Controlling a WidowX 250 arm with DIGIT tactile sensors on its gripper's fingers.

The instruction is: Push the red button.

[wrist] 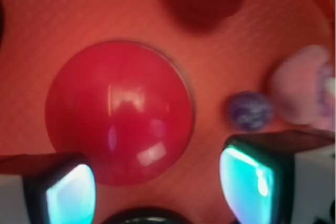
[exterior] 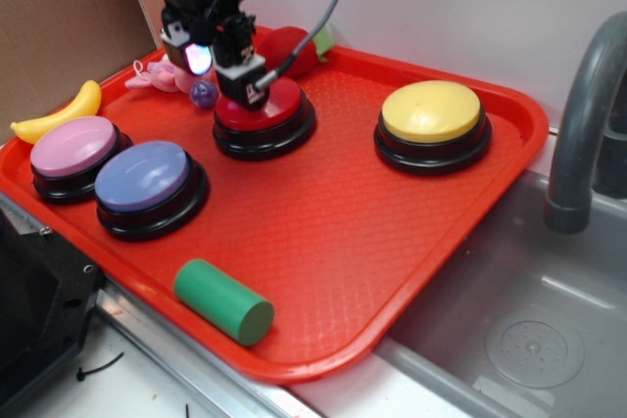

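The red button (exterior: 272, 108) is a glossy red dome on a black base at the back middle of the red tray (exterior: 343, 222). My gripper (exterior: 224, 73) hangs low over the button's left part, one finger (exterior: 247, 80) right over the dome; whether it touches the dome I cannot tell. In the wrist view the red button (wrist: 119, 111) is left of the middle. The gripper (wrist: 160, 187) is open, its glowing pads (wrist: 251, 182) wide apart with only the button's near edge and tray between them.
On the tray: a yellow button (exterior: 431, 113) right, a blue button (exterior: 145, 178) and a pink button (exterior: 73, 146) left, a green cylinder (exterior: 223, 301) in front. A red plush fruit (exterior: 294, 46), purple ball (exterior: 203, 95), pink toy (exterior: 162, 75) and banana (exterior: 59, 115) lie behind. A grey faucet (exterior: 588, 124) and sink are right.
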